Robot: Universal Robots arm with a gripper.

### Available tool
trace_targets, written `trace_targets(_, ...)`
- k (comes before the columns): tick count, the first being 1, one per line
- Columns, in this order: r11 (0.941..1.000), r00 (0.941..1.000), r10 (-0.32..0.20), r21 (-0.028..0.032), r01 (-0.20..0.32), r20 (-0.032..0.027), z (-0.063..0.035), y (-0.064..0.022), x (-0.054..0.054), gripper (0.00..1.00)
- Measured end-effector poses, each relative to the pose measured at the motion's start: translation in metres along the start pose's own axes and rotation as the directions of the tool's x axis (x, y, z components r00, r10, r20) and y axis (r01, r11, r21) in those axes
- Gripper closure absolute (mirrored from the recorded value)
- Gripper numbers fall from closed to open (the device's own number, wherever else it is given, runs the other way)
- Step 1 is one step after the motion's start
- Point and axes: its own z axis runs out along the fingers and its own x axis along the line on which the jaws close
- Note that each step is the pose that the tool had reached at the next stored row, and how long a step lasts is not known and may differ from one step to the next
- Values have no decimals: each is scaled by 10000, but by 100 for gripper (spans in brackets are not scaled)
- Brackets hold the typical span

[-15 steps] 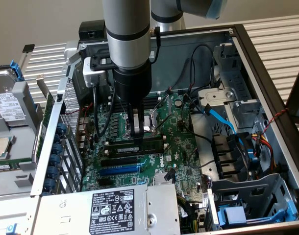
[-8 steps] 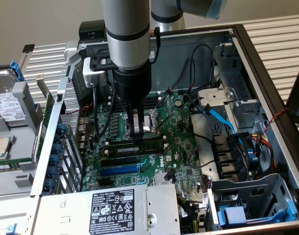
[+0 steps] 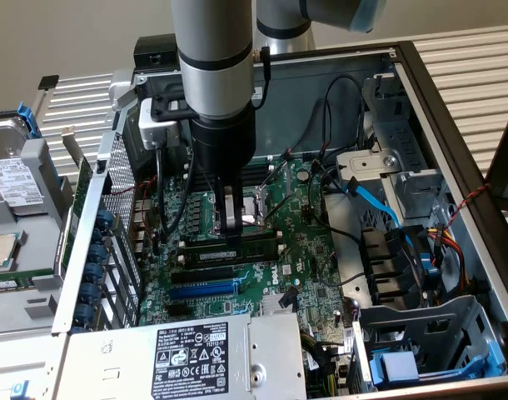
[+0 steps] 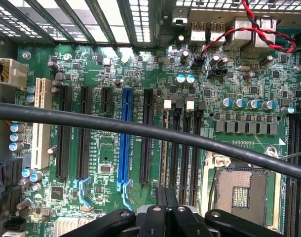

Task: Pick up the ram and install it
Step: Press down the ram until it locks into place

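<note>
Nearest the exterior view, the grey power supply (image 3: 196, 354) with its black label spans the open computer case (image 3: 454, 158). Beyond it lies the green motherboard (image 3: 304, 250), carrying the blue slot (image 3: 200, 290) and black slots. The gripper (image 3: 230, 227) stands over the board, fingers pressed together. The ram (image 3: 254, 246) lies lengthwise in a slot directly beneath the fingertips, just near of the CPU socket (image 3: 252, 208). A black cable (image 4: 140, 128) crosses the wrist view.
</note>
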Motion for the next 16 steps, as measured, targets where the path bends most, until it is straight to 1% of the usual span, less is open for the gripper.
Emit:
trace_targets(3,10000,10000,0,2,0,22,12,0,0,89)
trace_targets(11,10000,10000,-1,4,1,36,22,1,0,89)
trace_targets(14,10000,10000,1,17,-1,55,-17,0,-2,89)
trace_targets(15,10000,10000,0,6,0,39,-47,2,0,89)
trace_targets(16,10000,10000,1,6,-1,38,-73,3,0,89)
